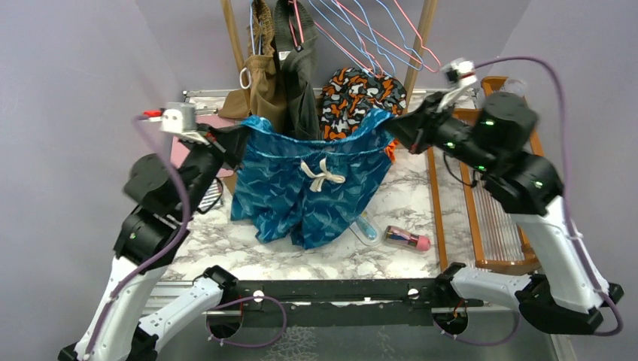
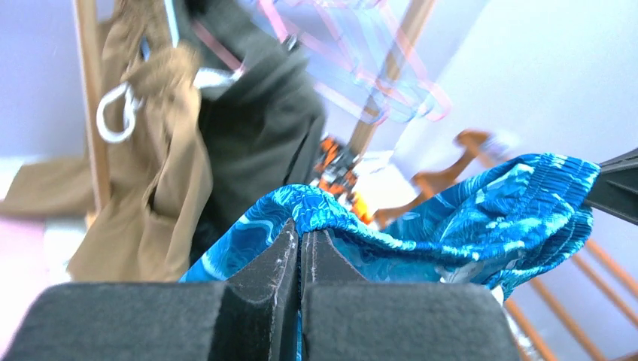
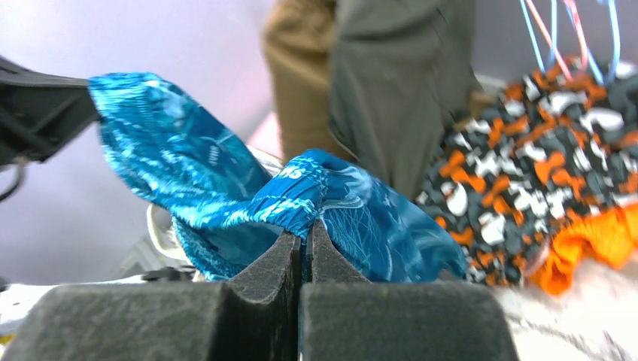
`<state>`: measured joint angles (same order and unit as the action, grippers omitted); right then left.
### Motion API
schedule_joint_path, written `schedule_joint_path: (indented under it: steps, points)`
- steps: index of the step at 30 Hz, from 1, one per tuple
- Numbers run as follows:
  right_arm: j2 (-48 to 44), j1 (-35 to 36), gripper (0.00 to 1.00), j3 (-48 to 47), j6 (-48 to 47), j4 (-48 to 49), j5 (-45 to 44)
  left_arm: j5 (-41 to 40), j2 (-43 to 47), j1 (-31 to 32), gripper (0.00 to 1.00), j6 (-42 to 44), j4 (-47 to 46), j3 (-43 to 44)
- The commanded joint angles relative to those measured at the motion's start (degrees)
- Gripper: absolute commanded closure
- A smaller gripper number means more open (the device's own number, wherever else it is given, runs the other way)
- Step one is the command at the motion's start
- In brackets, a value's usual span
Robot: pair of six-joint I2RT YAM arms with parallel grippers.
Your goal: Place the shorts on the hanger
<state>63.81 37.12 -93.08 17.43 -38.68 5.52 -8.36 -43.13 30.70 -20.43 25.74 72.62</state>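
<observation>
The shiny teal-blue shorts with the wavy darker print (image 1: 312,180) hung in the air above the marble-patterned table (image 1: 226,248), stretched by the waistband between my two arms, legs dangling and their hems near or on the tabletop. I read that as the spread I needed: with the gathered waistband pulled out wide and the cream drawstring bow (image 1: 322,174) facing me, the garment was open enough to go over a wire. The left gripper (image 1: 241,137) was pinched on the left corner of the waistband; its wrist view showed the pads (image 2: 290,256) pressed together with blue fabric bunched over their tips. The right gripper (image 1: 391,124) was clamped the same way on the opposite corner, cloth folded over its tips in its own wrist view. The thin light-blue wire hanger (image 1: 376,41) hung among pink wire hangers (image 1: 421,47) on the wooden rack (image 1: 419,37) behind and above, well apart from the shorts, so the placing was not yet done. Just behind the waistband hung a tan garment (image 1: 263,83), a dark olive one (image 1: 301,75) and an orange, black and white blotch-patterned one (image 1: 353,94); I judged they could snag the lift.
</observation>
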Motion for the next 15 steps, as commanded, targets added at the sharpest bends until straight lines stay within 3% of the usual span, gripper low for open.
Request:
schedule_joint_path:
  steps: [1, 6, 9, 11, 15]
  points:
    - [-1.5, 0.2, 0.99, -7.8, 0.1, -6.6, 10.6, 7.6, 3.4, -0.2, 1.00, 1.8, -7.6, 2.9]
    - [-3.4, 0.3, 0.99, -0.7, 1.5, -7.4, 5.0, 8.7, 6.7, -0.2, 1.00, -1.1, -12.8, -3.6]
    - [-3.4, 0.2, 0.99, -0.1, 1.1, -6.4, 3.8, 8.9, 4.3, -0.2, 1.00, -0.3, -12.6, -0.7]
    - [-1.5, 0.2, 0.99, -5.0, 0.1, -6.2, 4.8, 9.3, 0.2, -0.2, 1.00, 0.8, -12.7, 5.3]
    - [3.4, 0.7, 0.99, -24.4, -2.0, -8.0, 9.3, 14.1, -7.6, -0.2, 1.00, 2.2, -12.7, 23.0]
